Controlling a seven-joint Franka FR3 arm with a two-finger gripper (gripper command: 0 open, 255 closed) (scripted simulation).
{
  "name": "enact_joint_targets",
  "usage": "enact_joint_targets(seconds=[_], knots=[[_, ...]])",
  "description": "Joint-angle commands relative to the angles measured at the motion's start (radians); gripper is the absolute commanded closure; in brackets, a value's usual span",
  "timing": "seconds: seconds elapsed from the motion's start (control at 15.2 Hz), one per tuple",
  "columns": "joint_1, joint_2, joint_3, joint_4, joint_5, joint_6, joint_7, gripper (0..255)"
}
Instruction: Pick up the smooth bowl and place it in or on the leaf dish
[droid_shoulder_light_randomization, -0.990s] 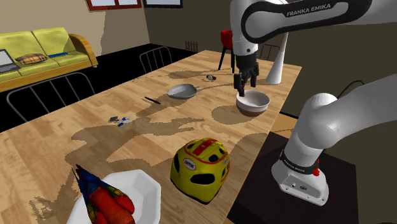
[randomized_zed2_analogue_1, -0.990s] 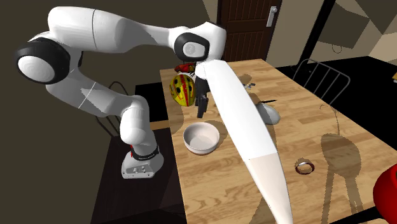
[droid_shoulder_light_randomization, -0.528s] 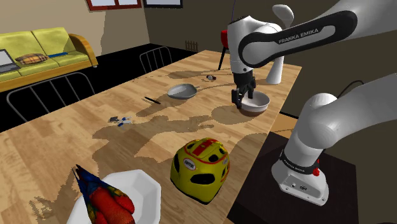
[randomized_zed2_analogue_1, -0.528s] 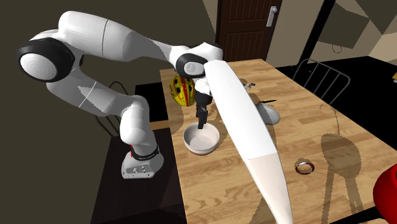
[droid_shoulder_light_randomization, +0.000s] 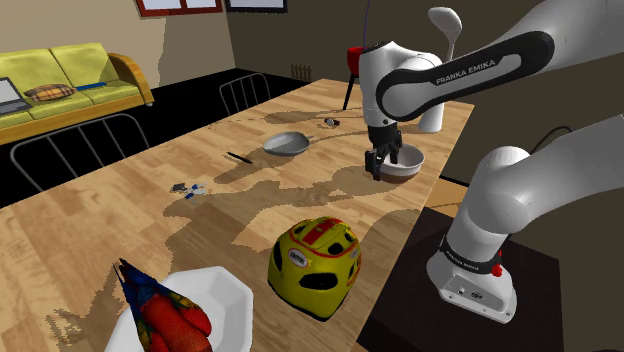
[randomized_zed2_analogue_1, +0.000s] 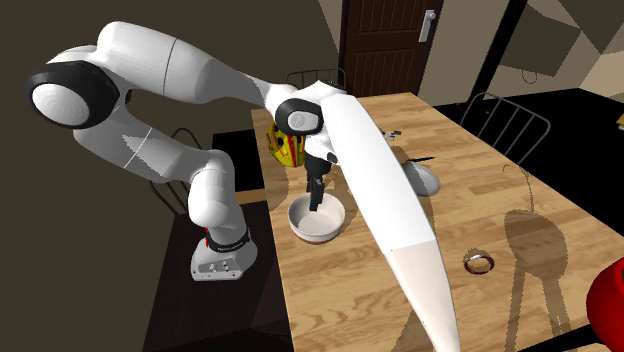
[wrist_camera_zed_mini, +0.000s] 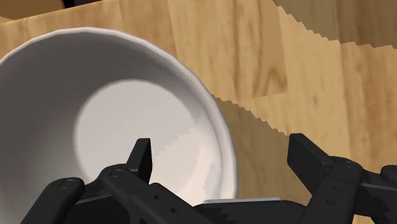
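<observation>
Counted: one white bowl (droid_shoulder_light_randomization: 410, 163), one grey dish (droid_shoulder_light_randomization: 288, 144), one yellow helmet (droid_shoulder_light_randomization: 313, 255), one white plate (droid_shoulder_light_randomization: 228, 290), one yellow sofa (droid_shoulder_light_randomization: 70, 72), one wooden table (droid_shoulder_light_randomization: 130, 205), one brown door (randomized_zed2_analogue_1: 385, 45), one robot arm (droid_shoulder_light_randomization: 455, 70).

The smooth bowl (droid_shoulder_light_randomization: 408, 165) (randomized_zed2_analogue_1: 318, 222) (wrist_camera_zed_mini: 127, 121) is white and round, with a plain, shiny inside and nothing in it. It stands upright on the wooden worktop, open side up, near the worktop's edge by the stand. One side of its rim lies between the two black fingers (wrist_camera_zed_mini: 141, 156): one is over the inside, one is outside, and they do not squeeze it.

The leaf dish (droid_shoulder_light_randomization: 286, 143) (randomized_zed2_analogue_1: 427, 180) is grey and shallow, with a pointed end. It lies flat on the same worktop, well apart from the bowl, nearer the middle.
</observation>
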Motion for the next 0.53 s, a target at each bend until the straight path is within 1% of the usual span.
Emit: enact_joint_targets(seconds=[0.0, 0.2, 0.26, 0.46], knots=[[0.000, 0.000, 0.000, -0.001, 0.000, 0.001, 0.000, 0], [0.000, 0.000, 0.000, -0.001, 0.000, 0.001, 0.000, 0], [0.000, 0.000, 0.000, -0.001, 0.000, 0.001, 0.000, 255], [0.000, 0.000, 0.000, -0.001, 0.000, 0.001, 0.000, 255]])
